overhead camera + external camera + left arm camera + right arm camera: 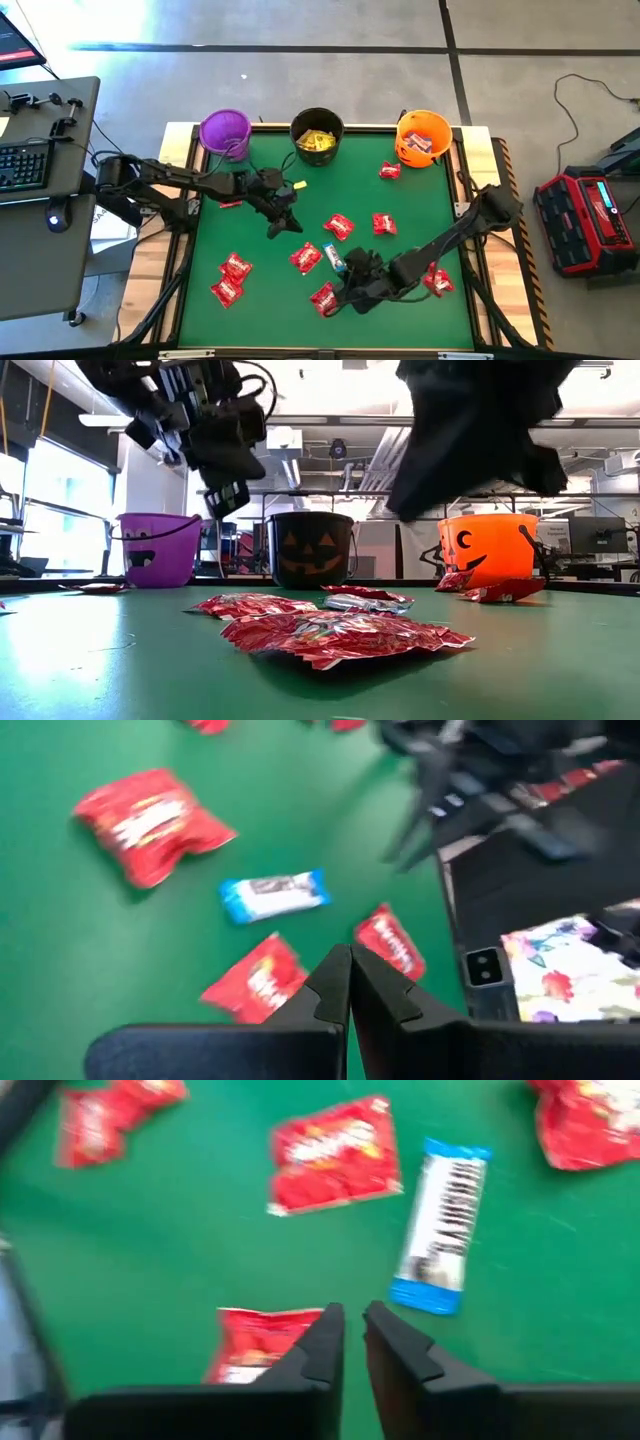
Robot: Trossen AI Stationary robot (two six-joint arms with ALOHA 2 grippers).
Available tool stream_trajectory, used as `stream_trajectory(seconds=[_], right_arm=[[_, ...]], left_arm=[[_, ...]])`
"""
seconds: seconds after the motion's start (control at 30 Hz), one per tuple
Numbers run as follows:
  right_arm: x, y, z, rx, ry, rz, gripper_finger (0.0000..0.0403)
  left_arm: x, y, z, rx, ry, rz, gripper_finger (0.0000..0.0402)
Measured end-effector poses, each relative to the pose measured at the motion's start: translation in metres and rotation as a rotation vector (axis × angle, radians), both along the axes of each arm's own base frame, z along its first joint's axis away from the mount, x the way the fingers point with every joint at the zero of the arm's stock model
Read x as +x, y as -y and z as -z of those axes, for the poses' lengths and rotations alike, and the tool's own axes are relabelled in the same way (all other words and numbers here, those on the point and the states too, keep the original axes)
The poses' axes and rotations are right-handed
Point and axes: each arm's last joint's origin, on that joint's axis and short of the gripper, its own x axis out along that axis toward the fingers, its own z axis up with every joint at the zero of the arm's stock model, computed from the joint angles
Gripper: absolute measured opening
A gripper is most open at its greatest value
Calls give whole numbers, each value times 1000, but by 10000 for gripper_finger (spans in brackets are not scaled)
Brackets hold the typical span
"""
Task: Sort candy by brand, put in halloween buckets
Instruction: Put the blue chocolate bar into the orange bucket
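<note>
The left hand (281, 224) hung shut over mid-tabletop (260, 300); the right hand (352, 268), fingers slightly apart, hovered empty near the white-and-blue bar (441, 1225), whose lettering blurred unreadably among red packets (332, 1152)

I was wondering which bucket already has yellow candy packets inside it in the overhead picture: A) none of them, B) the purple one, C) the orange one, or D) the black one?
D: from above, the black bucket in the middle of the row holds yellow packets, while no yellow shows in the purple bucket or the orange bucket.
</note>
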Motion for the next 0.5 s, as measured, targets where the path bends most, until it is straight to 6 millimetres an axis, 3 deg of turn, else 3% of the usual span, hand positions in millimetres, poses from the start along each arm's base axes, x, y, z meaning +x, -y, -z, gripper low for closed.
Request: stream_trajectory(seconds=[0.2,0.5], right_arm=[[4,5,16,-27,-57,10,89],[5,10,27,-35,-144,-1,109]], left_arm=[[7,15,-1,63,72,45,0],[43,32,33,111,-18,77,0]])
